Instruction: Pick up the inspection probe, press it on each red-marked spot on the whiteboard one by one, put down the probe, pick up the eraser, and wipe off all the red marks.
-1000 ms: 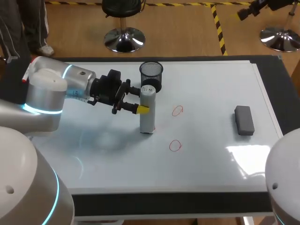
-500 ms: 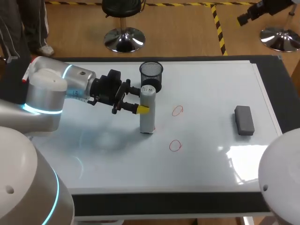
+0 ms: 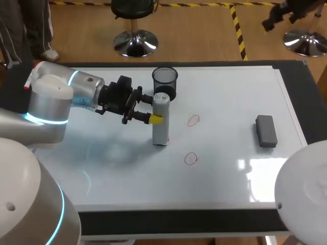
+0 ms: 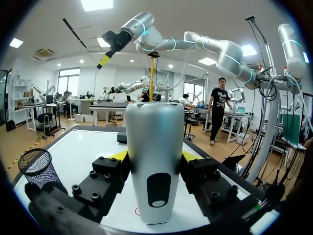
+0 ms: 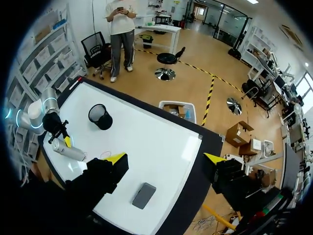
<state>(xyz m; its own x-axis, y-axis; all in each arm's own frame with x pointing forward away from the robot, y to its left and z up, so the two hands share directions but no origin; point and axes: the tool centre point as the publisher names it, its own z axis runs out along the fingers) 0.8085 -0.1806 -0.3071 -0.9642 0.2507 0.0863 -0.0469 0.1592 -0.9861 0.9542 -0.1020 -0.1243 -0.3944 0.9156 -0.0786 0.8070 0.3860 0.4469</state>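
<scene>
Head view: the left fingers (image 3: 155, 119) pinch the white probe (image 3: 161, 125), which stands upright on the whiteboard (image 3: 225, 92) just in front of the mesh cup (image 3: 164, 77). The red marks (image 3: 193, 121) lie near its right side, and the eraser (image 3: 266, 131) sits well apart by the board's right edge

Left wrist view: yellow pads press both sides of the probe, with its base on the board

Right wrist view: the right fingers (image 5: 116, 158) are spread wide, high above the worktop (image 5: 193, 191), over the eraser

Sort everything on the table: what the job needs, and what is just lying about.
Job: inspection probe, in the left gripper; far red mark; near red mark; eraser; whiteboard.
Lying about: black mesh cup.
</scene>
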